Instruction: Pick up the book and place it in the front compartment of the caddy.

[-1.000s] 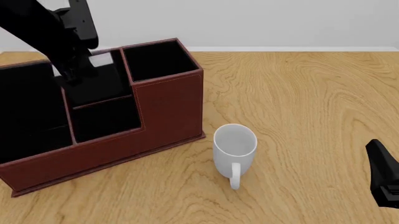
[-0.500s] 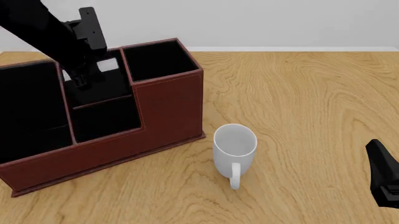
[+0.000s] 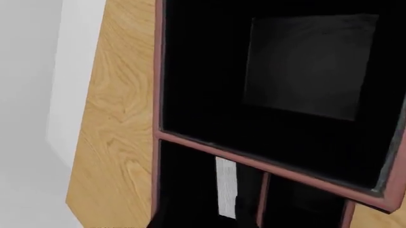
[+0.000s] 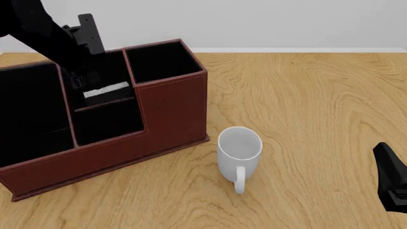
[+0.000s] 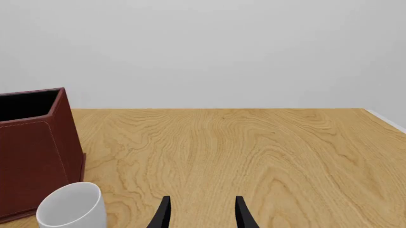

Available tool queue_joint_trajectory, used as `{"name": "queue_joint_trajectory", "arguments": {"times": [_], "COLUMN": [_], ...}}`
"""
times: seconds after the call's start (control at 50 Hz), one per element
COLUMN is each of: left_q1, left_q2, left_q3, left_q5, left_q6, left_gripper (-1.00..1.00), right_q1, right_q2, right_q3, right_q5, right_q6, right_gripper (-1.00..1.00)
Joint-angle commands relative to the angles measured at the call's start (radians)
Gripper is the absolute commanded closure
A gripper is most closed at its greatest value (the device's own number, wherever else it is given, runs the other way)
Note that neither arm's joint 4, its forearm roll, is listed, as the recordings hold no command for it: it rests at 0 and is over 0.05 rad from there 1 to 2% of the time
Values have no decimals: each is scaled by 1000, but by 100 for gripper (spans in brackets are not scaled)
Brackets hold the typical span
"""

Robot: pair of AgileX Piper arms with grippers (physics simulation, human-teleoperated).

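The reddish-brown caddy (image 4: 173, 110) stands at the left of the table. The black book shows only its white page edge (image 4: 106, 90), low inside the caddy's middle section, just behind the divider of the low front pocket. The left wrist view looks down into the caddy (image 3: 254, 161) and shows the same white edge (image 3: 226, 187) in a narrow black-lined slot. My left gripper (image 4: 79, 76) hangs over that section, above the book and apart from it; its dark fingertips show at the bottom edge of its wrist view. My right gripper (image 5: 199, 214) is open and empty at the near right.
A white mug (image 4: 239, 155) stands upright just right of the caddy's near corner, handle toward me; it also shows in the right wrist view (image 5: 70, 206). The right arm (image 4: 391, 181) rests at the near right edge. Bare wooden table (image 4: 305, 105) spreads to the right.
The book has left my left gripper and dropped lower into the caddy's middle section. The left gripper has moved slightly. The right arm has not moved.
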Motion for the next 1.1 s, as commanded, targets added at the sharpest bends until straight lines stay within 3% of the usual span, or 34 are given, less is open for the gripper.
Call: {"name": "queue_joint_trajectory", "arguments": {"times": [0.02,0.48,0.78,0.84,1.0,1.06,1.1], "left_q1": [36,-13,-48,-90,-77,-55,-83], "left_q2": [30,-62,-236,-256,-320,-361,-378], "left_q3": [-24,-10,109,86,150,210,207], "left_q5": [-38,-4,40,73,59,25,29], "left_q6": [26,18,49,-4,30,86,64], "left_gripper": [-100,-100,-100,-100,-100,-100,-100], "right_q1": [0,0,0,0,0,0,0], "right_q2": [0,0,0,0,0,0,0], "right_q3": [0,0,0,0,0,0,0], "right_q5": [0,0,0,0,0,0,0], "right_q6": [0,0,0,0,0,0,0], "right_gripper": [-100,-100,-100,-100,-100,-100,-100]}}
